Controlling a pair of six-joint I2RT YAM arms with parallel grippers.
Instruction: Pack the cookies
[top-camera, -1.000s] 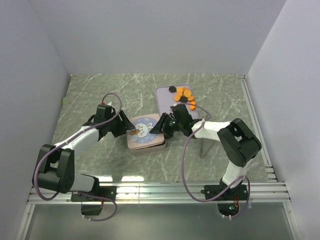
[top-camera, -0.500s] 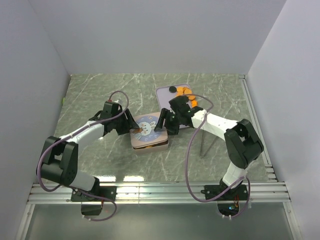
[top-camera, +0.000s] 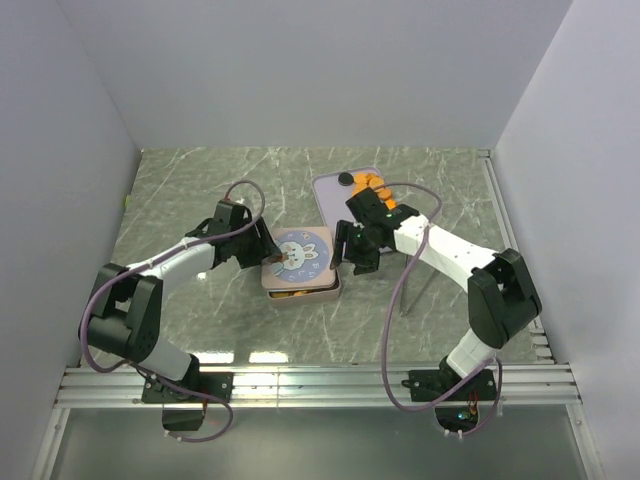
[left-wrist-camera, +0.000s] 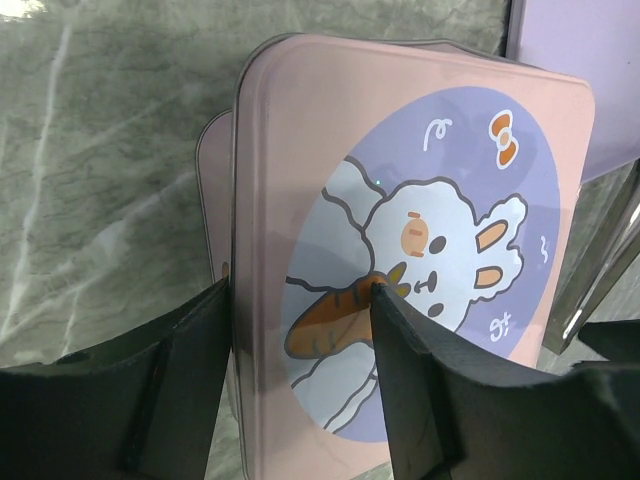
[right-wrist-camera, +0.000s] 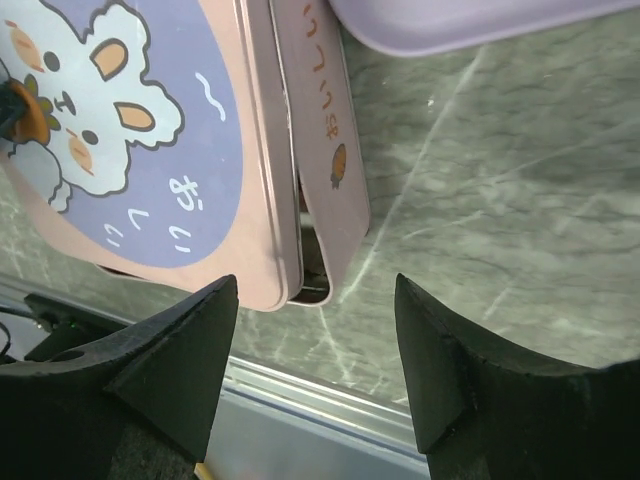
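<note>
The orange cookies (top-camera: 372, 186) and a black one (top-camera: 345, 178) lie at the far end of the lavender tray (top-camera: 335, 205). A few orange cookies (top-camera: 290, 294) show in the pink tin base (top-camera: 318, 292). The rabbit lid (top-camera: 300, 250) sits tilted over the base, offset from it. My left gripper (top-camera: 272, 258) is shut on the lid's left edge (left-wrist-camera: 300, 295), one finger on the carrot picture, the other outside the rim. My right gripper (top-camera: 350, 255) stands open just right of the tin; in its wrist view the right gripper (right-wrist-camera: 315, 300) frames the tin base's corner (right-wrist-camera: 325, 200) without touching it.
The lavender tray's near edge (right-wrist-camera: 450, 20) lies close beside the tin. A thin metal stand (top-camera: 410, 285) rises under my right arm. White walls close in the marble table on three sides, and a metal rail (top-camera: 320, 380) runs along the near edge.
My right gripper has opened and drawn back from the tin's right side. The left gripper has carried the lid's edge slightly rightward.
</note>
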